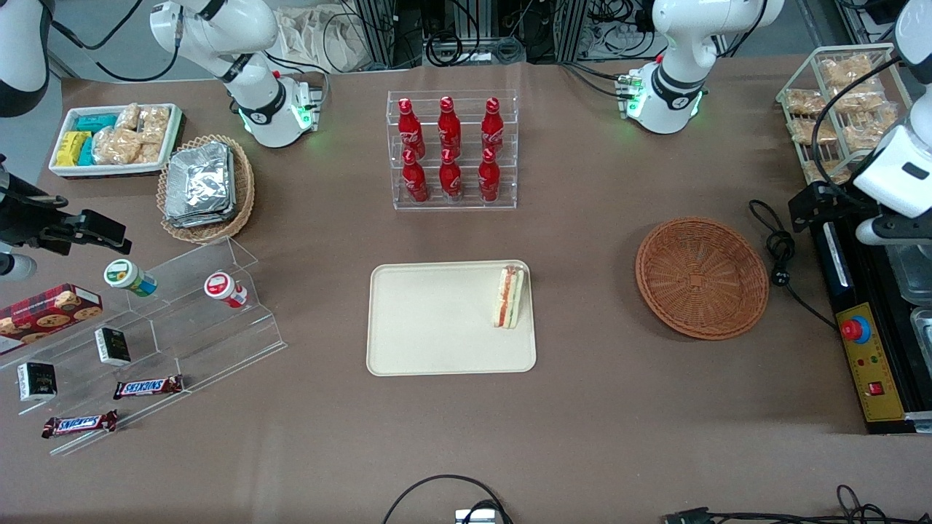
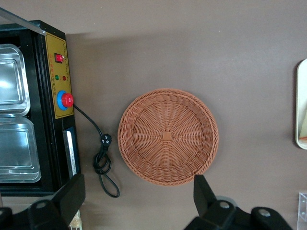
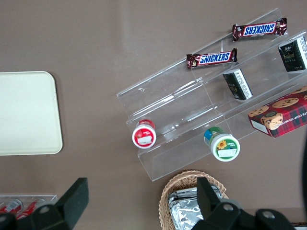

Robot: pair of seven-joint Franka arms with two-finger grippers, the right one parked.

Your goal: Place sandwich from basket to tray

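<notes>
We see the sandwich on the tray, basket empty; tool released above, task looks complete.

the tray shows only as a thin strip, cut off by the edge of the left wrist view, so the sandwich on it is out of that view. the gripper shows two dark fingers spread wide apart, their bases cut off. in the front view it is near the right edge.
</notes>
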